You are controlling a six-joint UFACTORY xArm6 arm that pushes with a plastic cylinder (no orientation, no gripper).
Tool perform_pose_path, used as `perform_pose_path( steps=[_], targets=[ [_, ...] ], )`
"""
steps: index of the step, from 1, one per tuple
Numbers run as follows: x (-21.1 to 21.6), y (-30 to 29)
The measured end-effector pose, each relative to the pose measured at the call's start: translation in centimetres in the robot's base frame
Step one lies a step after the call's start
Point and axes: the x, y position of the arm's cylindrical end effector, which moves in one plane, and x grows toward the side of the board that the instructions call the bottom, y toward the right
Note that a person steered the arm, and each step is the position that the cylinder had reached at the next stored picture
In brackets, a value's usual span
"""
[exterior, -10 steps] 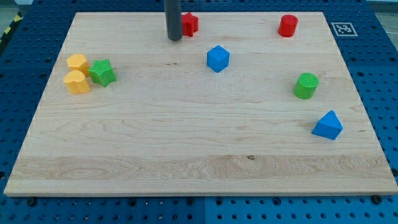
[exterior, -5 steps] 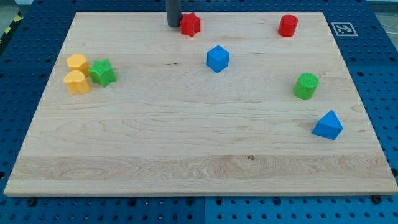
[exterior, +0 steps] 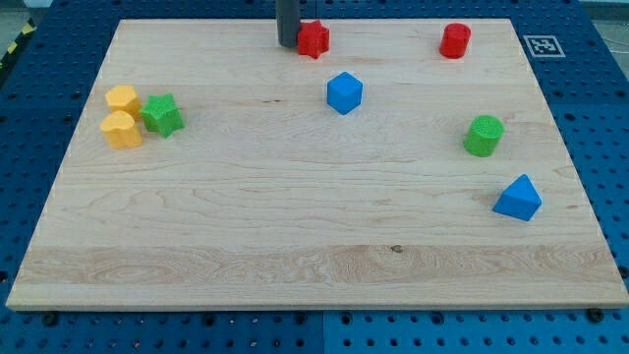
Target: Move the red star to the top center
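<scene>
The red star (exterior: 314,39) lies near the top edge of the wooden board (exterior: 295,216), about at its middle. My tip (exterior: 288,44) stands right against the star's left side, touching it. The dark rod rises from there out of the view's top.
A red cylinder (exterior: 455,41) sits at the top right. A blue cube (exterior: 344,92) lies below the star. A green cylinder (exterior: 483,136) and a blue prism (exterior: 518,199) are at the right. Two yellow blocks (exterior: 122,100) (exterior: 122,130) and a green star (exterior: 161,114) cluster at the left.
My tip moved up beside the red star, then slid right, pushing the star a little to the right along the top edge. The other blocks stayed put.
</scene>
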Motion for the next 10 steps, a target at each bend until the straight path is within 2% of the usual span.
perform_pose_path(
  steps=[3,5,9,10],
  targets=[
    [0.0,1.1],
    [1.6,-1.1],
    [1.9,-1.0],
    [3.7,-0.8]
  ],
)
